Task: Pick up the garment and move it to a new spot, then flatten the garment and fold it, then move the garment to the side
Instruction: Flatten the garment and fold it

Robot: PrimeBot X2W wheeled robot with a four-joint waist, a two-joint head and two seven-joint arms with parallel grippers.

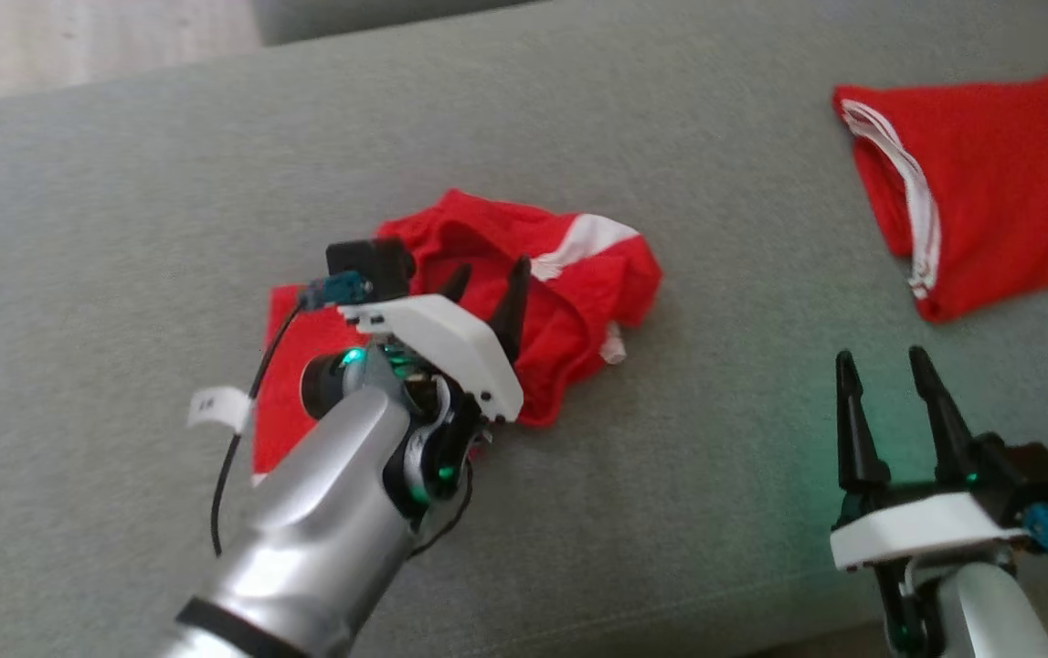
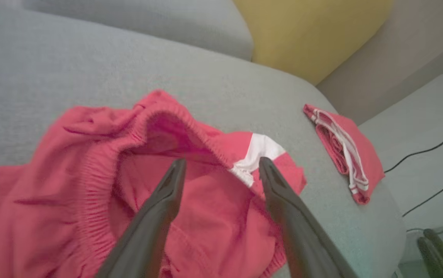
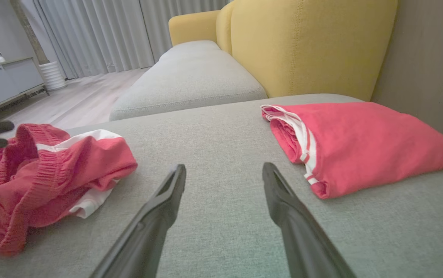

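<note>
Nearest of all, the left gripper is held right over the garment, its two long dark fingers spread wide. Nothing is gripped; whether the cloth is touched cannot be told. The garment is a crumpled red heap of soft cloth with a ribbed stretchy band and white patches, laid on the grey woven cushion. Right of the garment, the right gripper is kept wide and empty. Further right, a second red piece is laid folded flat.

soft diffuse daylight, faint shadows, green glow on sofa cushion, head view soft, wrist views bowed at edges
</note>
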